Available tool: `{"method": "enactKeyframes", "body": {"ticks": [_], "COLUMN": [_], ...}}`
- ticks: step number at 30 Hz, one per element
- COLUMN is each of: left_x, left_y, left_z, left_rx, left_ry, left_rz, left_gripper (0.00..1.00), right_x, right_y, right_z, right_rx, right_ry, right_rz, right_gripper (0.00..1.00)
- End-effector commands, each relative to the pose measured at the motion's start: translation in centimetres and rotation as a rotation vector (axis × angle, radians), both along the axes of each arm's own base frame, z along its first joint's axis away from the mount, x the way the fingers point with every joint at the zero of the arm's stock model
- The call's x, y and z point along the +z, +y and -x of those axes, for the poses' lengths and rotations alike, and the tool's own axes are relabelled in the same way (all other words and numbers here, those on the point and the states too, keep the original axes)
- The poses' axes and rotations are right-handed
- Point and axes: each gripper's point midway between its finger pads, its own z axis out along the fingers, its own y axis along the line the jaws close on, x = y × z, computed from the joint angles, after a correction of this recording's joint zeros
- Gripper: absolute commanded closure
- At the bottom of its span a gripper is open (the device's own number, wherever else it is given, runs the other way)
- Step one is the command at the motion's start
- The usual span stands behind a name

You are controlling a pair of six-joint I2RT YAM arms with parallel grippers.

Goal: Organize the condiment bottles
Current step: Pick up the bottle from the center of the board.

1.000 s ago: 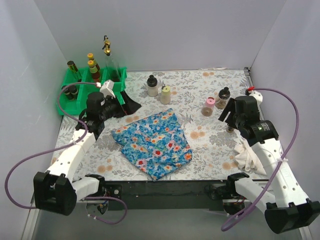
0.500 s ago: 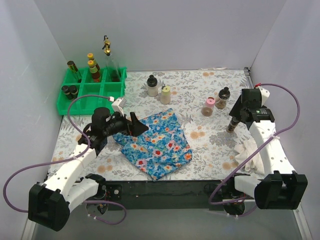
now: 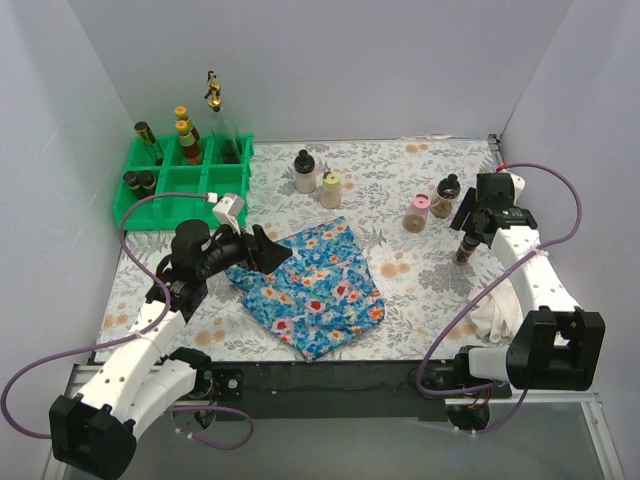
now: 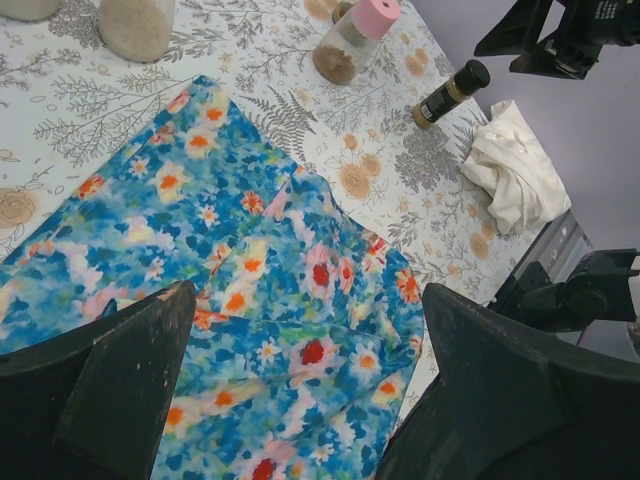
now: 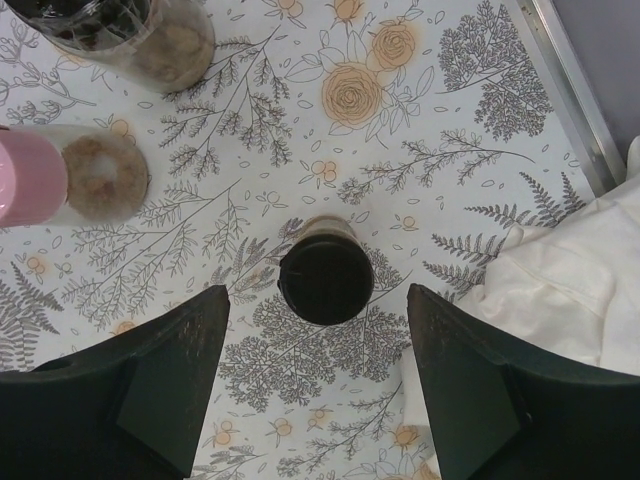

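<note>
My left gripper (image 3: 266, 249) is open and empty, well above the blue floral cloth (image 3: 310, 285); in the left wrist view (image 4: 308, 300) only cloth (image 4: 250, 280) lies between its fingers. My right gripper (image 3: 468, 222) is open above a slim dark black-capped bottle (image 3: 463, 250), whose cap (image 5: 326, 280) stands upright just ahead of the gap between the fingers (image 5: 316, 335). A pink-lidded shaker (image 3: 418, 212), a dark black-capped jar (image 3: 446, 195), a white black-capped bottle (image 3: 305, 172) and a cream bottle (image 3: 331, 189) stand on the table. The tall gold-topped bottle (image 3: 215, 110), the red-labelled sauce (image 3: 187, 140) and dark jars (image 3: 138, 182) stand in the green tray (image 3: 225, 178).
A crumpled white cloth (image 3: 500, 305) lies at the right, close beside the slim bottle, and shows in the right wrist view (image 5: 560, 290). The tray sits at the back left corner. Walls enclose the table on three sides.
My left gripper has moved a little further over the blue cloth. My right arm has come down and its gripper now stands clear above the slim dark bottle.
</note>
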Motion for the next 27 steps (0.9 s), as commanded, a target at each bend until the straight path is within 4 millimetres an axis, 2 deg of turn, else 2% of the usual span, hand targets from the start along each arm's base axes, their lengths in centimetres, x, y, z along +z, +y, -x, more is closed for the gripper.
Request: {"method": "enactKeyframes", "body": {"ticks": [1, 10, 15, 21, 23, 26, 27], "left_x": [0.9, 1.2, 1.2, 1.2, 1.2, 1.3, 1.3], "left_y": [0.4, 0.6, 0.8, 1.0, 1.1, 1.2, 1.2], "left_z": [0.0, 0.0, -0.1, -0.2, -0.2, -0.2, -0.2], "left_rx": [0.015, 0.027, 0.035, 0.047, 0.053, 0.06, 0.061], "left_ry": [-0.05, -0.065, -0.073, -0.075, -0.076, -0.082, -0.083], "left_rz": [-0.014, -0.018, -0.023, -0.029, -0.031, -0.032, -0.034], "left_gripper": [0.02, 0.02, 0.02, 0.02, 0.02, 0.02, 0.02], "right_x": [-0.8, -3.0, -3.6, -2.6, -2.6, -2.1, -2.0], "right_y": [-0.2, -0.4, -0.5, -0.7, -0.5, 0.4, 1.4], "right_z": [-1.2, -1.4, -1.2, -0.9, -0.7, -0.3, -0.2], "right_rx": [0.008, 0.014, 0.024, 0.029, 0.041, 0.079, 0.107], "right_ry": [0.004, 0.05, 0.06, 0.027, 0.025, 0.014, 0.014], "right_rz": [0.01, 0.026, 0.035, 0.051, 0.043, 0.028, 0.019], "right_gripper": [0.19, 0.27, 0.35, 0.5, 0.52, 0.54, 0.55]}}
